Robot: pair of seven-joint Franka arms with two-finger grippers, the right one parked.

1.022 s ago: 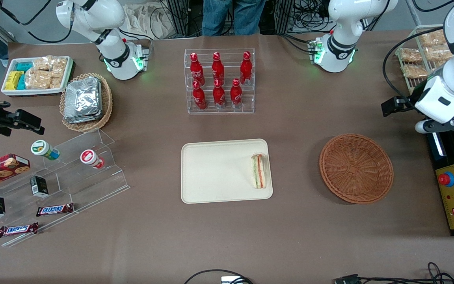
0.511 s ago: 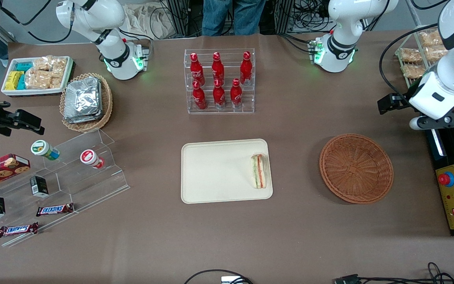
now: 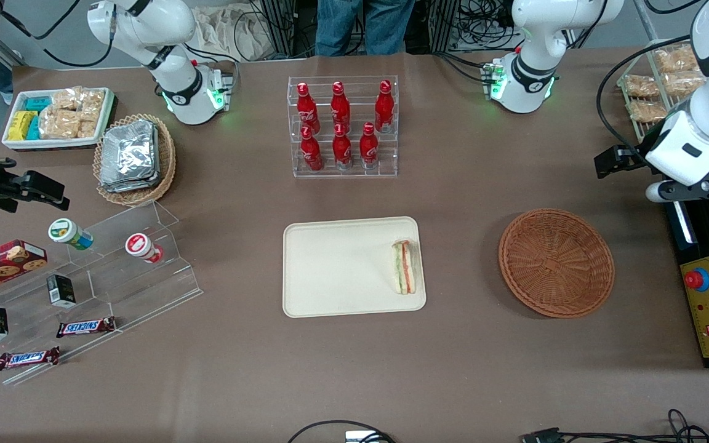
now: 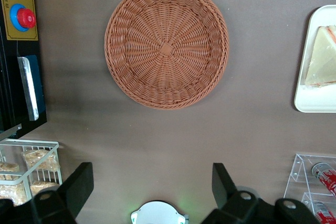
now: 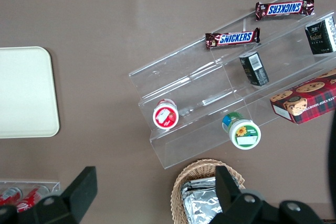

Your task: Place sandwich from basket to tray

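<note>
The sandwich [image 3: 405, 266] lies on the cream tray [image 3: 336, 271], near the tray's edge closest to the basket. The reddish-brown wicker basket [image 3: 556, 263] stands empty beside the tray, toward the working arm's end of the table. My left gripper [image 3: 662, 166] hangs high above the table near that end, farther from the front camera than the basket. In the left wrist view the gripper [image 4: 151, 176] is open and empty, with the basket [image 4: 166, 44], the tray's edge [image 4: 310, 98] and the sandwich [image 4: 321, 59] below it.
A clear rack of red bottles [image 3: 342, 126] stands farther back than the tray. A control box with a red button [image 3: 708, 307] and a wire rack of snack packets [image 3: 656, 86] sit at the working arm's end. A tan basket of foil packets [image 3: 133, 157] and a clear stepped display [image 3: 102, 277] lie toward the parked arm's end.
The left arm has barely moved, staying high near its end of the table. The sandwich, tray and basket have not moved.
</note>
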